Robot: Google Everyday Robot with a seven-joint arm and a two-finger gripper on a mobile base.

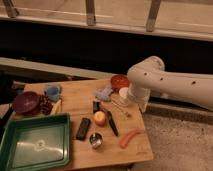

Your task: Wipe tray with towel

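Observation:
The dark green tray [11, 134] lies at the front left corner of the wooden table. The pale grey-blue towel [104, 93] sits bunched near the table's back, just left of the orange bowl [119, 81]. My white arm comes in from the right and bends down at the table's back right edge. The gripper [141, 106] hangs there beside a white cup [123, 95], right of the towel and not touching it. It is open and holds nothing. Most of it is hidden by the arm.
A maroon bowl [26, 102] and a brighter blue lumpy item [53, 91] sit at the back left. Mid-table lie a round orange fruit [100, 118], a black block [83, 128], a metal can [95, 140], a dark-handled tool [110, 122] and an orange stick [129, 137].

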